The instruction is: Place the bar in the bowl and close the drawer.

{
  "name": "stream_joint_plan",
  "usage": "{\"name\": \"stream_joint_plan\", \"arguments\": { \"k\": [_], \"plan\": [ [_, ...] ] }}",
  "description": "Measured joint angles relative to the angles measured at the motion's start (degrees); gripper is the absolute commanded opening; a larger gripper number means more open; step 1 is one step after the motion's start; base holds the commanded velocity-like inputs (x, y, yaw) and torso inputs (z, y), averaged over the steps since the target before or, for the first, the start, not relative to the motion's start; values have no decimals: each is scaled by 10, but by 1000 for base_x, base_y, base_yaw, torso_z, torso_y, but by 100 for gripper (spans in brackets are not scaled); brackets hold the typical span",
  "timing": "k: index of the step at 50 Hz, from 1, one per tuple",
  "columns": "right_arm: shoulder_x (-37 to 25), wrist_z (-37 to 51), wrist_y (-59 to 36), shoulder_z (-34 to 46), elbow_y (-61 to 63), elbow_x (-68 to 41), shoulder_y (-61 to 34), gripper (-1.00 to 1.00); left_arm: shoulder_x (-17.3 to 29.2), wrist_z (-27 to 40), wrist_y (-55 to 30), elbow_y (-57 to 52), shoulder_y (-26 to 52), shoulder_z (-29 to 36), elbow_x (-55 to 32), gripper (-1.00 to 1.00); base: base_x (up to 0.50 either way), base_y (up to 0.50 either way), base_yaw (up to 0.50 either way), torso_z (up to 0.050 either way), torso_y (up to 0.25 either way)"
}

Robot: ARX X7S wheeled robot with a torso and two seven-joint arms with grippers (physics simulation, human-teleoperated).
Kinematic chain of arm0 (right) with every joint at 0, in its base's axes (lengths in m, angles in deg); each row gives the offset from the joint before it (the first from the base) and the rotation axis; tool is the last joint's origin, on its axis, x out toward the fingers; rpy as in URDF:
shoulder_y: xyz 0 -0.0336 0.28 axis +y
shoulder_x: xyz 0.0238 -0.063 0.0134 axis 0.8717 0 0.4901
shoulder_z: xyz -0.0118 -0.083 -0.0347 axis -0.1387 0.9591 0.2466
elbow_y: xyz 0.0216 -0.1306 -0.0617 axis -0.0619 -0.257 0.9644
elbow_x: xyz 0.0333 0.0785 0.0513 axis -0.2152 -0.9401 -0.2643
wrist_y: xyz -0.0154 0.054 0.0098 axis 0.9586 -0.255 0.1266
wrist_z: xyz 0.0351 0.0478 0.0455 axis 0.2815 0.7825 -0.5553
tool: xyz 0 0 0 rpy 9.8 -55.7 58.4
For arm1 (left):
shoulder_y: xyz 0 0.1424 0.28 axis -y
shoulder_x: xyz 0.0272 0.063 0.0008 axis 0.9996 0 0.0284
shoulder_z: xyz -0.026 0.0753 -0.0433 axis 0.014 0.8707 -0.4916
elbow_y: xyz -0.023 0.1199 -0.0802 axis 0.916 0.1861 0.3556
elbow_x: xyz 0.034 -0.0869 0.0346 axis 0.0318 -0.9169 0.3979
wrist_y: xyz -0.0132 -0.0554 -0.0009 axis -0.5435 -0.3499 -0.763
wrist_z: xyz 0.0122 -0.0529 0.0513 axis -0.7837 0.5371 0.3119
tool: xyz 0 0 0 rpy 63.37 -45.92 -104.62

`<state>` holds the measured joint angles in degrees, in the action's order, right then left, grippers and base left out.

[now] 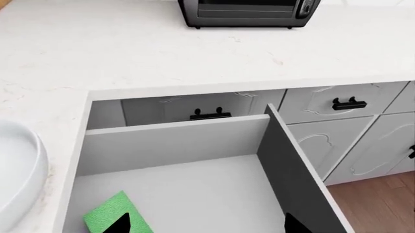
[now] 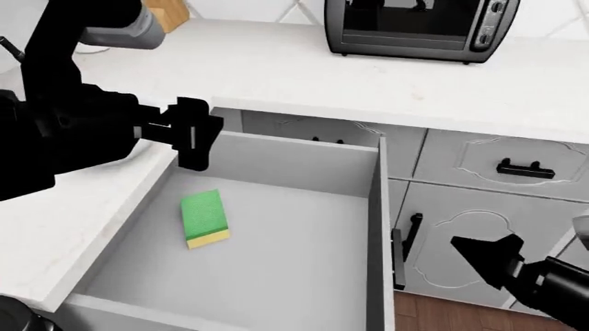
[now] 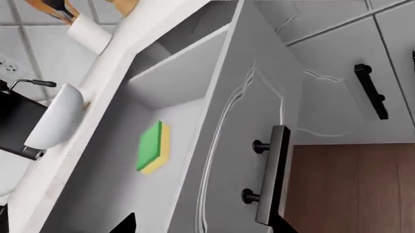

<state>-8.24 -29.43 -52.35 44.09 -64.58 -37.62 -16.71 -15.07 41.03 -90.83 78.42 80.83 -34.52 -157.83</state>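
Observation:
The pale-grey drawer (image 2: pixel 294 262) stands pulled wide open, its black handle (image 3: pixel 271 180) on the moulded front. Only a green sponge with a yellow underside (image 2: pixel 204 219) lies inside it. The bar shows in no view. The white bowl (image 3: pixel 57 118) sits on the counter beside the drawer; its rim also edges the left wrist view (image 1: pixel 16 170). My left gripper (image 2: pixel 196 132) hovers open above the drawer's far corner, nothing between its tips (image 1: pixel 209 225). My right gripper (image 2: pixel 486 256) is open and empty, low in front of the drawer front and apart from the handle (image 3: pixel 204 225).
A black toaster oven (image 2: pixel 418 27) stands at the back of the white counter (image 2: pixel 276 69). Closed cabinet doors and drawers with black handles (image 2: pixel 526 169) run to the right. Wooden floor (image 3: pixel 350 189) lies below. A tall white cylinder holder (image 3: pixel 91 34) stands on the counter beyond the bowl.

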Motion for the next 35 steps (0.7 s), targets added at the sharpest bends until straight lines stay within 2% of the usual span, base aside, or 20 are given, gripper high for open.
{"name": "stream_joint_plan", "arguments": {
  "k": [20, 35],
  "plan": [
    [105, -74, -6, 42, -123, 3, 39, 100, -3, -3, 2, 0, 0, 7, 6, 100, 0, 0, 0, 0, 0],
    [162, -102, -23, 61, -178, 16, 50, 100, -2, -7, 5, -1, -2, 10, 9, 100, 0, 0, 0, 0, 0]
  ]
}}
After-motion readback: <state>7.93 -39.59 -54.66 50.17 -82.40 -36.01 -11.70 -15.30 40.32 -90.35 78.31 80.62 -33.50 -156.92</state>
